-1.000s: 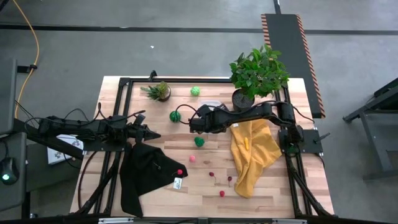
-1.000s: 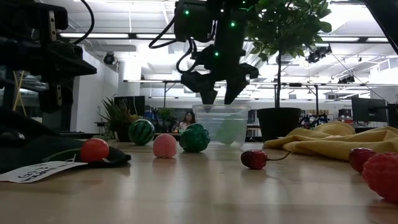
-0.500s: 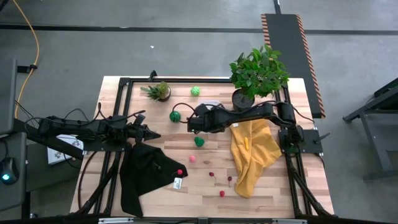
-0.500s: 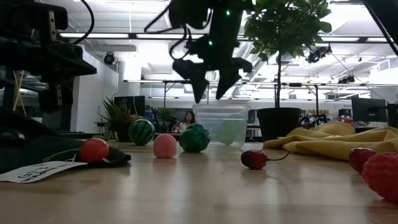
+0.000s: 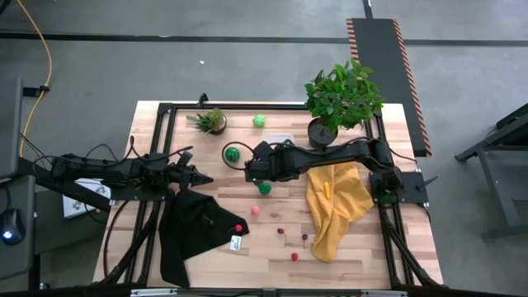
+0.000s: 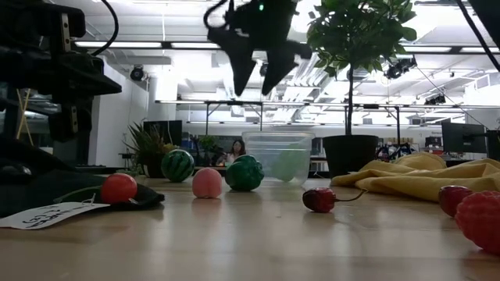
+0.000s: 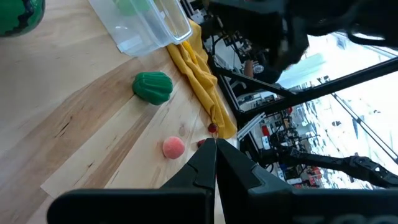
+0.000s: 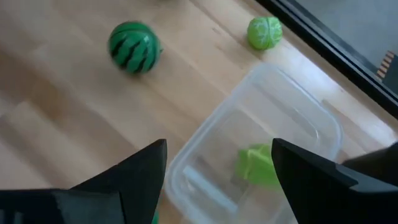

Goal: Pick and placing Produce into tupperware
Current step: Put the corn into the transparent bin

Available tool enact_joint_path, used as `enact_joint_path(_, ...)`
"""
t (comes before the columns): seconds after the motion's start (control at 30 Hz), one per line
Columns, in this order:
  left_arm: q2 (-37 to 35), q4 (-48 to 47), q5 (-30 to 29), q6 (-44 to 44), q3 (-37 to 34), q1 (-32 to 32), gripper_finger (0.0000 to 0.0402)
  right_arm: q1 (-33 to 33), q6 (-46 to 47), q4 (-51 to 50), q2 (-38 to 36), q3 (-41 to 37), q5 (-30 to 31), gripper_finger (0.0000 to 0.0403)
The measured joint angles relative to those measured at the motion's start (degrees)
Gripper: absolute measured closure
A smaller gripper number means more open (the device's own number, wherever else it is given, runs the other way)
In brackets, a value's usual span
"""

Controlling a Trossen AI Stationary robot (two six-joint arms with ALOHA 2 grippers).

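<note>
The clear tupperware (image 8: 273, 143) stands at the table's far middle, with a leafy light-green piece (image 8: 257, 165) lying inside it. My right gripper (image 6: 251, 90) hangs open high above the table, just left of the tupperware (image 6: 281, 156), with nothing between its fingers. On the wood lie a striped melon (image 5: 233, 153), a green ball (image 5: 259, 121), a dark-green piece (image 5: 264, 188), a pink piece (image 5: 255, 210) and small red ones (image 5: 294, 256). A yellow piece (image 5: 327, 190) rests on the yellow cloth. My left gripper (image 5: 205, 179) waits shut at the left.
A yellow cloth (image 5: 334, 206) lies at the right and a black cloth (image 5: 194, 231) at the near left, with a red piece (image 5: 239, 228) on it. Two potted plants (image 5: 342, 103) (image 5: 211, 121) stand along the far edge. Bare wood shows in the near middle.
My right gripper has risen from just above the tupperware and swung a little toward the table's left edge, staying open. The light-green piece stays in the tupperware.
</note>
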Motion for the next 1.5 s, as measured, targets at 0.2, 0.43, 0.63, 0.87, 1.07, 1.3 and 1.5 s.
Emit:
enact_joint_path(0.2, 0.02, 0.01, 0.0, -0.01, 0.0, -0.01, 0.0401, 3.21, 5.27, -8.77, 0.0, 4.83, -5.07, 0.0121)
enact_joint_path(0.43, 0.02, 0.01, 0.0, -0.01, -0.02, -0.01, 0.0401, 6.77, 15.42, -13.75, -1.55, 5.54, -8.88, 0.0121)
enact_joint_path(0.63, 0.01, -0.01, 0.0, 0.0, 0.0, -0.01, 0.0401, 9.01, 21.15, -21.58, -3.49, 5.13, -11.67, 0.0121)
enact_joint_path(0.87, 0.0, 0.01, 0.0, 0.01, 0.0, -0.01, 0.0401, 11.98, 23.98, -25.75, -6.42, 4.41, -14.22, 0.0121)
enact_joint_path(1.07, 0.02, -0.01, 0.0, -0.01, 0.0, -0.01, 0.0401, 15.2, 27.99, -25.97, -11.74, -1.8, -18.38, 0.0121)
enact_joint_path(1.3, 0.0, 0.0, 0.0, 0.0, 0.0, -0.01, 0.0401, 19.16, 35.4, -20.8, -22.11, -17.31, -23.08, 0.0121)
enact_joint_path(1.5, 0.0, -0.01, -0.01, 0.0, 0.0, 0.0, 0.0401, 19.91, 39.25, -10.67, -30.86, -30.78, -26.2, 0.0121)
